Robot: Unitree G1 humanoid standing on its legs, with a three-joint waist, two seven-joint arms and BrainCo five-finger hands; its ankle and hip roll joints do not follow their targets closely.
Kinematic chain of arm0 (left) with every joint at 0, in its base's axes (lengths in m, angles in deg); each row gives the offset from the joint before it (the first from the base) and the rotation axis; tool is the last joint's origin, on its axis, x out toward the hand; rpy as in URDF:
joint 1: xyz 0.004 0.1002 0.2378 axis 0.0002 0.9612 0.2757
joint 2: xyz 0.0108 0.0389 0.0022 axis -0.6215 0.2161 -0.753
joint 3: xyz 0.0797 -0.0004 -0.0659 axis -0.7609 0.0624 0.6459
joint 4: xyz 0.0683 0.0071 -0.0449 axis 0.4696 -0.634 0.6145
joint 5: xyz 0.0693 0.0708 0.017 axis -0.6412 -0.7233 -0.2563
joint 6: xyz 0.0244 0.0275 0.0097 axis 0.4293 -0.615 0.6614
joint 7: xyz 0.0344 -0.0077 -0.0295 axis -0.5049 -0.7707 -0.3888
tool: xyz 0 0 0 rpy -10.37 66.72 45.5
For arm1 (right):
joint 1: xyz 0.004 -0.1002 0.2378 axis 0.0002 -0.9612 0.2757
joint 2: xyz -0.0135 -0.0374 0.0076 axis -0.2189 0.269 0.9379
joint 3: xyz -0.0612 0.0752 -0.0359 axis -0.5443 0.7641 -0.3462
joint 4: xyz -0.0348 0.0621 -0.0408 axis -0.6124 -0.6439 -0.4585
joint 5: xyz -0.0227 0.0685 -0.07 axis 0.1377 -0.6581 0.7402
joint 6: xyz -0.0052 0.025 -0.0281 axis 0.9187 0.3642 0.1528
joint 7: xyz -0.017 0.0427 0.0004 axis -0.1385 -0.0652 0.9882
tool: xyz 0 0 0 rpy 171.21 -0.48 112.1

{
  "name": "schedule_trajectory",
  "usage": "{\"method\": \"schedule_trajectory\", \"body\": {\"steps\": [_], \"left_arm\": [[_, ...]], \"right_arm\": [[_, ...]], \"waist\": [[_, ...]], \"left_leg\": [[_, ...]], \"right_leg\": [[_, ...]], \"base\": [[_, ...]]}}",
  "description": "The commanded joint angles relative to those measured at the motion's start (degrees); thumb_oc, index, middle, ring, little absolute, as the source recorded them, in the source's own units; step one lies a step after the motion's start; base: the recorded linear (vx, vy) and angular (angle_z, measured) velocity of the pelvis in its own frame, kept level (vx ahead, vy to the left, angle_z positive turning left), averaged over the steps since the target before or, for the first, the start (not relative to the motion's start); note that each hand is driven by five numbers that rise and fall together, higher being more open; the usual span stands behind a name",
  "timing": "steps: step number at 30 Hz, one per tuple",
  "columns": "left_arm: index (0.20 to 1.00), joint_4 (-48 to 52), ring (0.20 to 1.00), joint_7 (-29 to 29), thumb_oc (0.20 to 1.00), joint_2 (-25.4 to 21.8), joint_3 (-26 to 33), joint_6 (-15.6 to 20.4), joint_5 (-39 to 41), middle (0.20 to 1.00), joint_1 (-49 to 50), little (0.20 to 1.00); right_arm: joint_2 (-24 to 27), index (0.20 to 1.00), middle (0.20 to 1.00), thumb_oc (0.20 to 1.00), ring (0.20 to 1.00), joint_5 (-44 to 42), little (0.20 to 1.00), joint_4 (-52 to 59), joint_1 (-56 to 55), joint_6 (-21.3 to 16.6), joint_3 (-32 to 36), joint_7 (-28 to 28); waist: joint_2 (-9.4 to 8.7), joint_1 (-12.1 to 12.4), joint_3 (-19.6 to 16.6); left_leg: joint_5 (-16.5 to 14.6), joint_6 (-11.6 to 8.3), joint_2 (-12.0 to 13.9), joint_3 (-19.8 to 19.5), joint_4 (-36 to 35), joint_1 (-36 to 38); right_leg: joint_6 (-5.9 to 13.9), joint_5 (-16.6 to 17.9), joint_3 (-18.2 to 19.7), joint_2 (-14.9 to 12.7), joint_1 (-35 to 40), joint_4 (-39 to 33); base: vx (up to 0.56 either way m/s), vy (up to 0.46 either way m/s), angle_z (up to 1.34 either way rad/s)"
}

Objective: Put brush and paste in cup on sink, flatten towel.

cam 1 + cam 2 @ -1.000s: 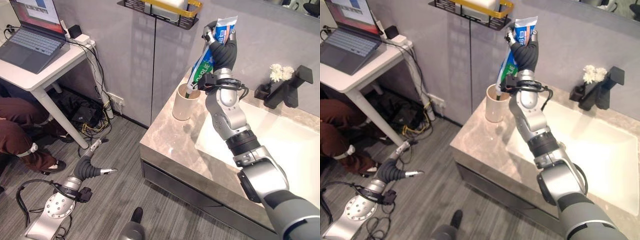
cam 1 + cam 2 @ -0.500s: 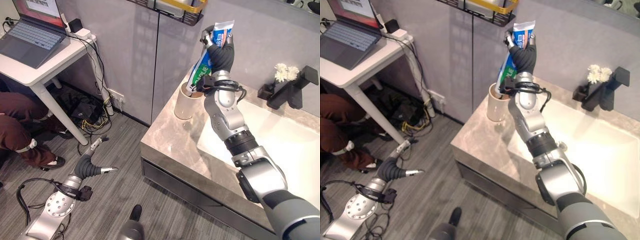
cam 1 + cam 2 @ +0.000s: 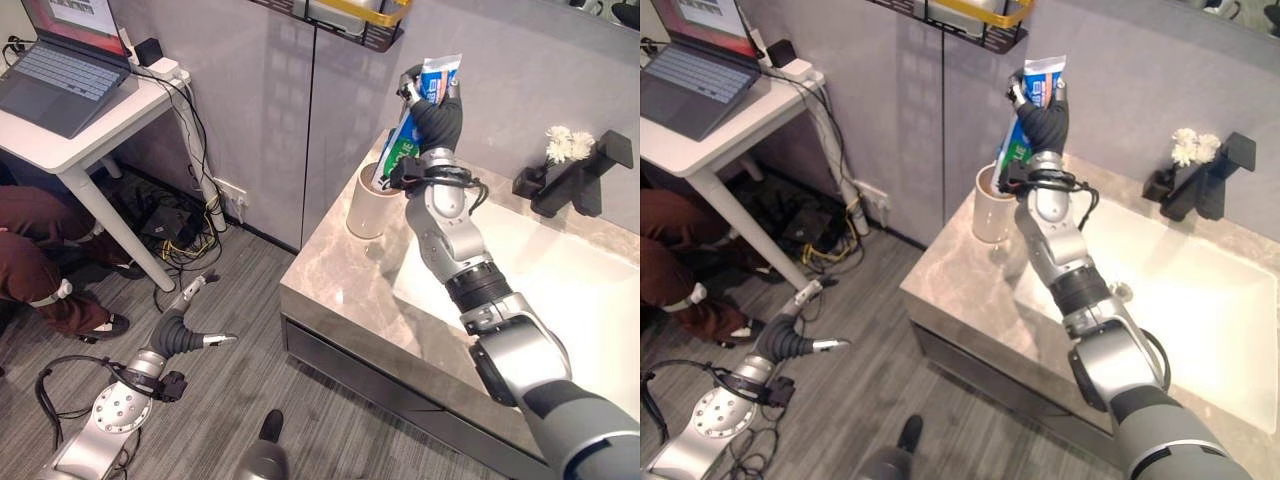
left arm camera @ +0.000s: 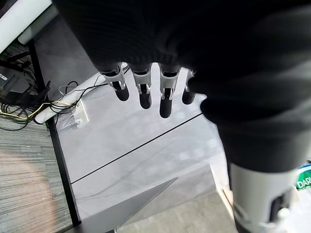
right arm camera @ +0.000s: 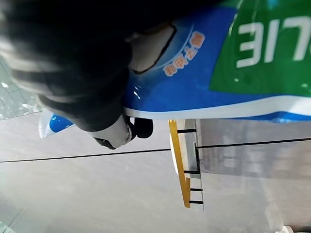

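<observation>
My right hand (image 3: 441, 118) is shut on a blue, green and white toothpaste tube (image 3: 404, 152), holding it steeply tilted over the sink counter's left corner. The tube's lower end reaches the mouth of a beige cup (image 3: 364, 212) that stands upright on the counter (image 3: 330, 285). In the right wrist view the tube (image 5: 218, 63) runs across the hand, with a fingertip (image 5: 116, 135) curled against it. My left hand (image 3: 186, 330) hangs low over the floor at the lower left, and its fingers (image 4: 141, 92) are straight and hold nothing.
A white basin (image 3: 570, 290) lies right of the cup, with a black faucet (image 3: 585, 175) and white flowers (image 3: 562, 146) behind it. A black wire shelf (image 3: 350, 14) hangs on the wall above. A white table with a laptop (image 3: 55, 60) stands left, beside a seated person's legs (image 3: 30, 255).
The camera has shifted a little. My right hand has brought the tube slightly lower and more upright over the cup. The left hand stays where it was.
</observation>
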Motion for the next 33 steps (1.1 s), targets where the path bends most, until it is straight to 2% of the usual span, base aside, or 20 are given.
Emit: {"method": "schedule_trajectory", "body": {"steps": [1, 17, 19, 22, 24, 25, 26, 27, 28, 33], "left_arm": [[1.000, 1.4, 1.000, -0.9, 1.000, -3.8, -2.0, 2.3, 0.3, 1.000, -0.4, 1.000], [1.000, 1.4, 1.000, -0.6, 1.000, -3.5, -2.7, 2.1, 1.1, 1.000, -0.6, 1.000], [1.000, 1.6, 1.000, -0.5, 1.000, -3.5, -2.7, 2.1, 1.3, 1.000, -0.7, 1.000], [1.000, 1.6, 1.000, -0.6, 1.000, -3.5, -2.7, 2.1, 1.2, 1.000, -0.7, 1.000], [1.000, 1.6, 1.000, -0.6, 1.000, -3.4, -2.7, 2.0, 1.3, 1.000, -0.7, 1.000], [1.000, 1.6, 1.000, -0.7, 1.000, -3.2, -2.7, 2.0, 1.6, 1.000, -0.7, 1.000], [1.000, 1.6, 1.000, -0.7, 1.000, -3.1, -2.7, 2.0, 1.6, 1.000, -0.8, 1.000], [1.000, 1.6, 1.000, -0.7, 1.000, -3.1, -2.7, 2.0, 1.6, 1.000, -0.7, 1.000], [1.000, 1.5, 1.000, -0.6, 1.000, -3.0, -2.8, 2.0, 1.7, 1.000, -0.8, 1.000], [1.000, 1.3, 1.000, -0.7, 1.000, -2.6, -2.8, 1.9, 1.7, 1.000, -0.8, 1.000]], "right_arm": [[2.1, 0.200, 0.200, 0.200, 0.200, 0.6, 0.200, 1.4, 4.1, -1.8, -0.2, -0.4], [1.2, 0.200, 0.200, 0.200, 0.200, 0.5, 0.200, -0.2, 2.5, -1.7, 0.1, 0.0], [1.1, 0.269, 0.269, 0.269, 0.269, 0.8, 0.269, -0.3, 2.4, -1.5, -0.1, -0.1], [0.8, 0.304, 0.304, 0.304, 0.304, 0.8, 0.304, -0.9, 2.4, -1.4, -0.2, 0.0], [0.7, 0.379, 0.379, 0.379, 0.379, 0.6, 0.379, -1.1, 2.4, -1.4, 0.0, 0.0], [0.6, 0.467, 0.467, 0.467, 0.467, 0.3, 0.467, -1.2, 2.5, -1.5, 0.0, -0.3], [0.6, 0.696, 0.696, 0.696, 0.696, 0.1, 0.696, -1.2, 2.4, -1.5, 0.0, -0.4], [0.6, 0.821, 0.821, 0.821, 0.821, 0.1, 0.821, -1.2, 2.4, -1.5, -0.1, -0.4], [0.6, 1.000, 1.000, 1.000, 1.000, -0.3, 1.000, -0.9, 2.2, -1.5, -0.1, -0.7], [0.5, 1.000, 1.000, 1.000, 1.000, -0.3, 1.000, 0.8, 1.4, -2.0, 0.1, -0.4]], "waist": [[-2.31, 0.9, -2.1], [-2.60, 1.1, -1.6], [-2.65, 1.1, -1.5], [-2.76, 1.1, -1.4], [-2.78, 1.1, -1.4], [-2.75, 1.0, -1.4], [-2.75, 0.8, -1.5], [-2.73, 0.9, -1.5], [-2.66, 0.7, -1.5], [-2.42, 0.3, -1.7]], "left_leg": [[0.5, -0.84, 1.6, 1.2, 0.3, -1.0], [0.4, -0.64, 1.4, 1.1, 0.3, -1.4], [0.4, -0.58, 1.4, 1.0, 0.3, -1.4], [0.4, -0.55, 1.4, 1.1, 0.3, -1.3], [0.3, -0.53, 1.5, 1.2, 0.3, -1.3], [0.3, -0.51, 1.5, 1.2, 0.3, -1.2], [0.6, -0.41, 1.4, 1.2, 0.3, -1.4], [0.3, -0.51, 1.5, 1.2, 0.3, -1.2], [0.6, -0.38, 1.5, 1.3, 0.3, -1.3], [0.2, -0.44, 1.6, 1.7, 0.3, -1.0]], "right_leg": [[4.26, 8.0, -0.3, -6.7, 1.7, 0.0], [4.28, 8.1, -0.3, -6.6, 1.4, 0.0], [4.26, 8.2, -0.3, -6.5, 1.3, 0.0], [4.24, 8.2, -0.1, -6.5, 1.2, 0.0], [4.22, 8.2, 0.0, -6.5, 1.2, 0.0], [4.19, 8.2, 0.1, -6.5, 1.2, 0.0], [4.16, 8.5, 0.1, -6.7, 1.0, 0.0], [4.20, 8.3, 0.2, -6.6, 1.1, 0.0], [4.14, 8.5, 0.3, -6.7, 1.0, 0.0], [4.15, 8.3, 0.6, -6.6, 1.1, 0.0]], "base": [[0.00, 0.000, 0.00], [0.00, 0.000, 0.00], [0.00, 0.000, 0.00], [0.00, 0.000, 0.00], [0.00, 0.000, 0.00], [0.00, 0.000, 0.00], [0.00, 0.000, 0.00], [0.00, 0.000, 0.00], [0.00, 0.000, 0.00], [0.00, 0.001, -0.01]]}}
